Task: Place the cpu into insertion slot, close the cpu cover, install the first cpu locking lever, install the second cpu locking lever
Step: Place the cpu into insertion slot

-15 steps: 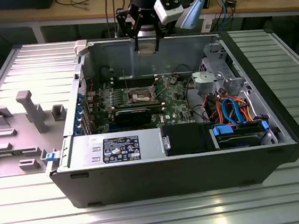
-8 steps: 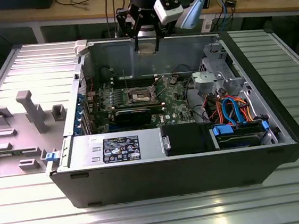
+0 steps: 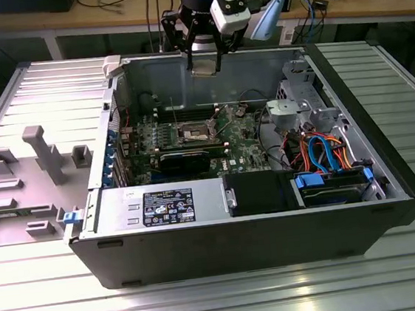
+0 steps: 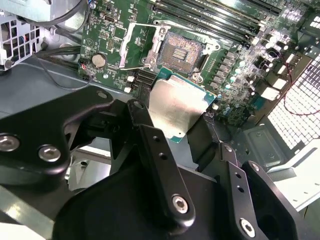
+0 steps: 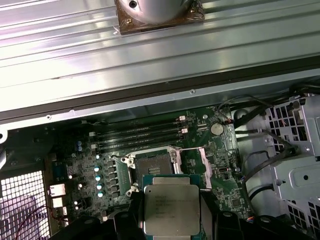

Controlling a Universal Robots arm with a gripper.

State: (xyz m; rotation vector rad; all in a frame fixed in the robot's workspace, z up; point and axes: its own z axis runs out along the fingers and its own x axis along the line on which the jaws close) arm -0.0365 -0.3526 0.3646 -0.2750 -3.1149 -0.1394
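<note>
The cpu is clamped flat between the gripper's two black fingers. Its grey metal top faces the first wrist view, and the second wrist view catches the same face at a slant with a green edge showing. It hangs in the air above the insertion slot without touching it. The slot lies bare, its dark centre exposed. In the second wrist view the cpu cover stands flipped open beside the slot. The exterior view adds the height: the gripper is up near the rim of the open computer case, well above the green motherboard. The case rests on a ribbed metal table.
</note>
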